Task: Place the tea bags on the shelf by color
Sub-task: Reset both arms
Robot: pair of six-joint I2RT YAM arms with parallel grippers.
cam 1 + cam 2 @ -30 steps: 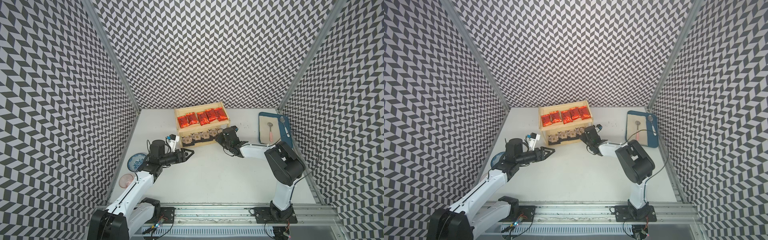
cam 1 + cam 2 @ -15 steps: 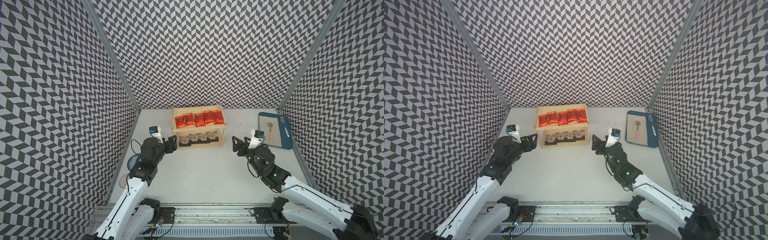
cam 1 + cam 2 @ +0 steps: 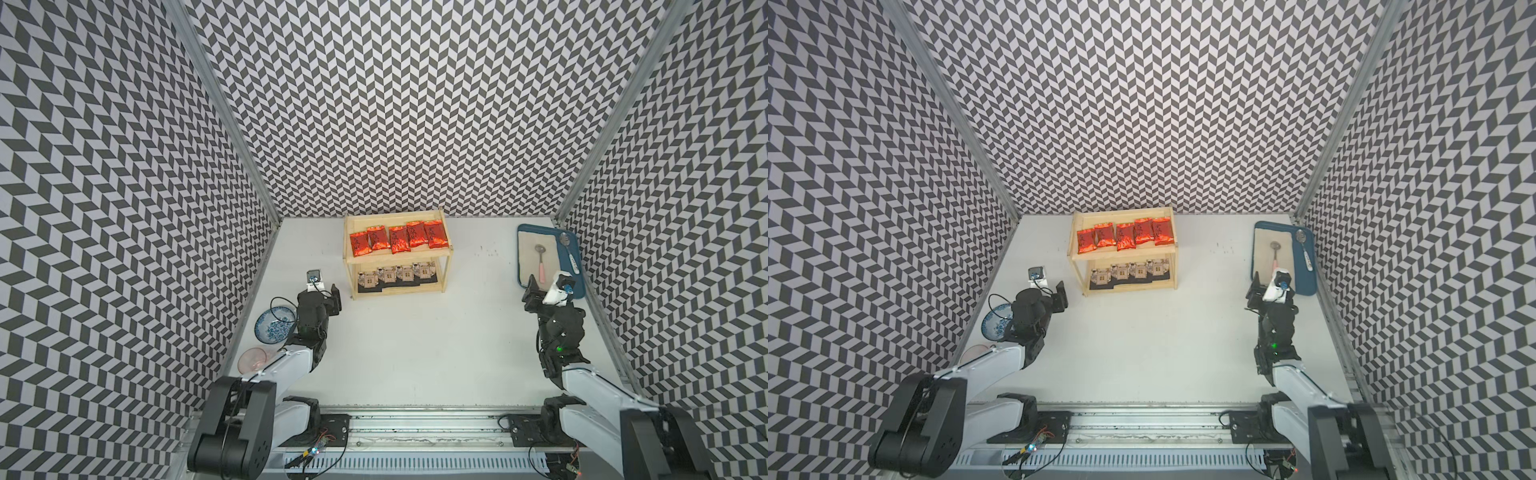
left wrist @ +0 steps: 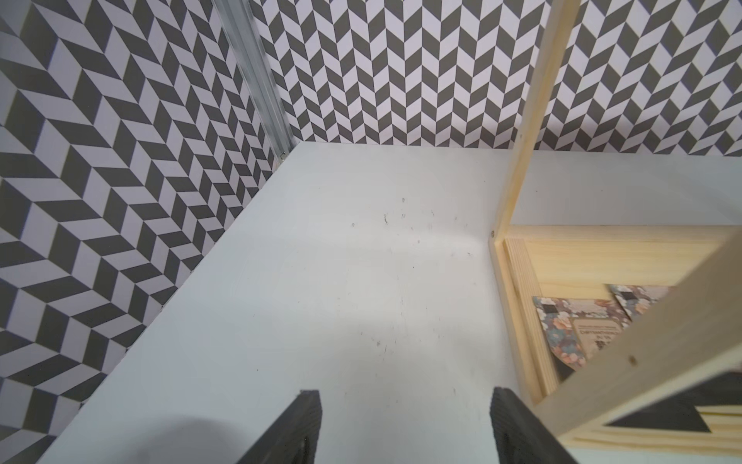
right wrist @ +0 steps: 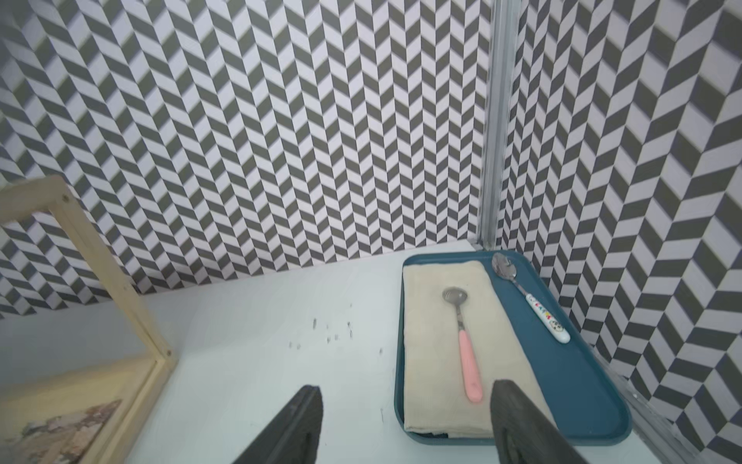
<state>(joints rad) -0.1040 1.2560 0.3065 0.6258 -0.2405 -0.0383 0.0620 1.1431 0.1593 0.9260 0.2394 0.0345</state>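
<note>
The pale wooden shelf (image 3: 398, 258) (image 3: 1125, 257) stands at the back middle of the table. Several red tea bags (image 3: 398, 239) (image 3: 1125, 236) lie in a row on its top board. Several black tea bags (image 3: 397, 274) (image 3: 1129, 271) lie in a row on its lower board. My left gripper (image 3: 326, 293) (image 4: 405, 395) hovers open and empty just left of the shelf; a black tea bag (image 4: 562, 333) shows beside it. My right gripper (image 3: 544, 291) (image 5: 405, 387) is open and empty at the right, by the near end of the tray.
A blue tray (image 3: 577, 266) at the back right holds a beige cloth, a pink-handled spoon (image 3: 541, 266) and a white-handled spoon (image 3: 570, 251). A blue patterned bowl (image 3: 272, 326) and a pink dish (image 3: 251, 359) sit by the left wall, beside my left arm.
My right gripper has left the shelf's lower board and swung back to the right side. My left arm has drawn back to the left. The shelf, skewed before, now stands square.
</note>
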